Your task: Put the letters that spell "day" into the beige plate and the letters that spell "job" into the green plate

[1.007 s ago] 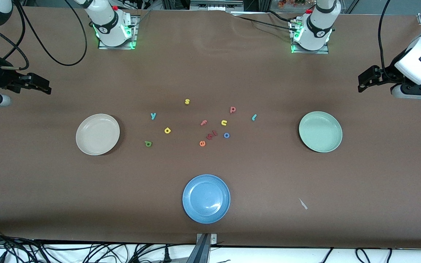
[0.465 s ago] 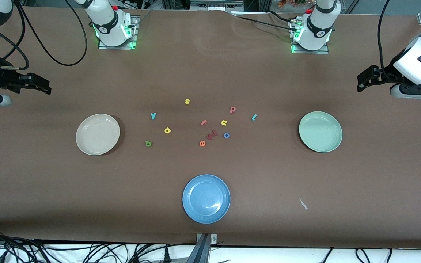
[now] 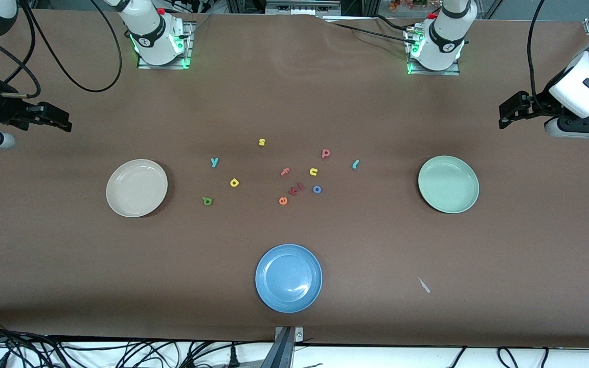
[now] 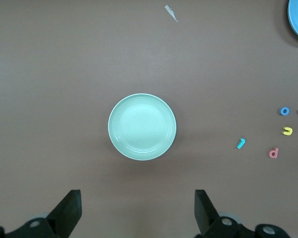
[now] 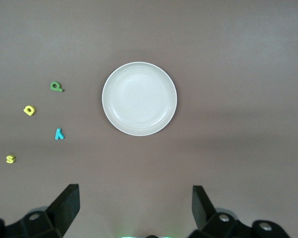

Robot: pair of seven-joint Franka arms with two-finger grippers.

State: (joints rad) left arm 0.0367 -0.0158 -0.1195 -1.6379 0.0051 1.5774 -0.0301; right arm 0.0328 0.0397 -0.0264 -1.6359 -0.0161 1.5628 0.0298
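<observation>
Both claws hanging released, empty: right claw (image 3: 62, 124) by beige plate (image 3: 136, 187) end, nearer d (image 3: 207, 201), a (image 3: 234, 182), y (image 3: 214, 162); left claw (image 3: 510, 111) by green plate (image 3: 448, 184) end, nearer j (image 3: 355, 164), o (image 3: 317, 189), b (image 3: 326, 153); all lying mid-worktop (image 3: 294, 102)

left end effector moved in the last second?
No: the left end effector stayed in place, judged against the green plate. Open, empty.

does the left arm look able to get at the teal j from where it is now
Probably yes. The left pincer is open and empty at its end of the table, the teal j lies alone on bare table, and only the green plate sits nearby, off the direct path.
</observation>
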